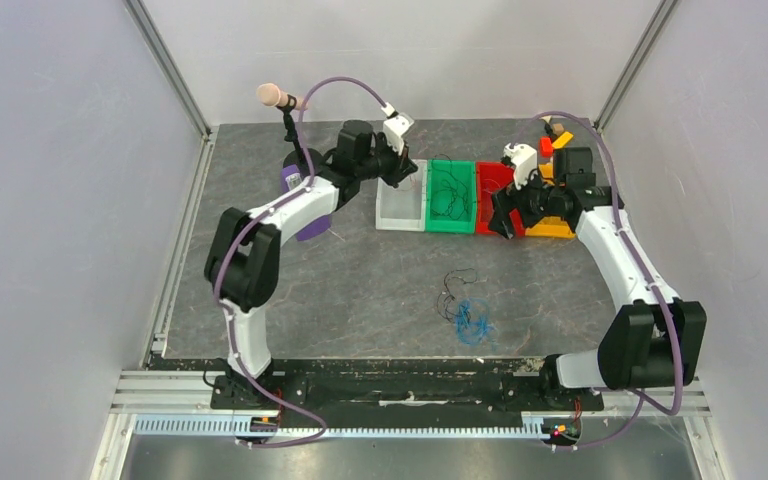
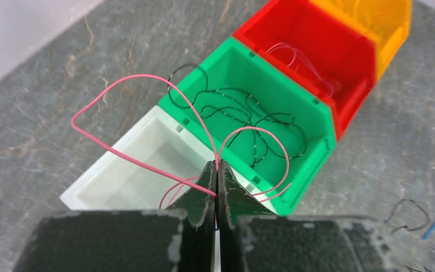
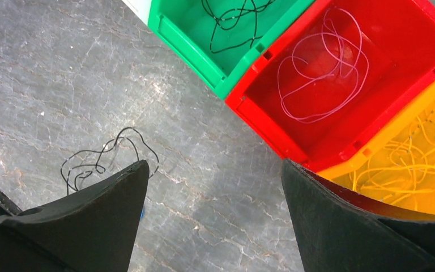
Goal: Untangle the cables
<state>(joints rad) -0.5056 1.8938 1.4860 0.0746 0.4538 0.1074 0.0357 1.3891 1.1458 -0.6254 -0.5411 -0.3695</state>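
My left gripper is shut on a thin pink-red cable, which loops out on both sides above the white bin. Black cables lie in the green bin. Another pink cable is coiled in the red bin, and yellow cables fill the yellow bin. A black cable and a blue clump lie tangled on the table. My right gripper hangs open over bare table in front of the red bin.
The bins stand in a row at the back centre. A microphone on a stand and a purple object are by the left arm. Small orange and red items sit back right. Walls close in on three sides.
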